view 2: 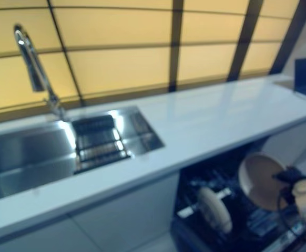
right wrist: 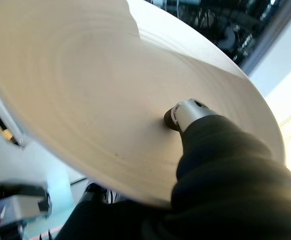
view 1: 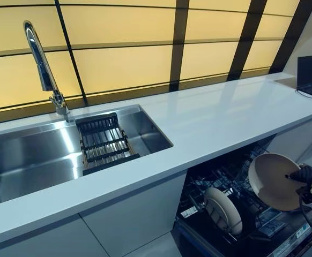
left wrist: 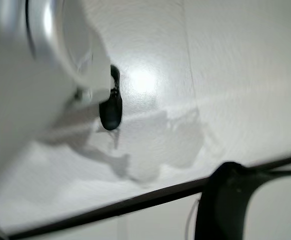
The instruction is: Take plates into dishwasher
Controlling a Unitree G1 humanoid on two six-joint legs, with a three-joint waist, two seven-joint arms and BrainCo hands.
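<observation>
Fingers [right wrist: 188, 112] of the right hand [view 1: 306, 174] are being pressed around a cream plate [view 1: 274, 181], which is being held tilted above the open dishwasher [view 1: 236, 214].

From left to right, the sink [view 1: 38, 155] with its faucet [view 1: 41, 64] is being left untouched, the white table [view 1: 225, 115] is lying bare but for a laptop at its far end, and a second plate [view 1: 223, 210] is already standing upright in the lower rack. The held plate is being gripped at its rim, its broad front facing the wrist. A slip or a knock against the standing plate is being risked, judging by the edge-only hold. Of the left hand [left wrist: 110, 107], only a dark tip is being shown, so its fingers' state cannot be told.
</observation>
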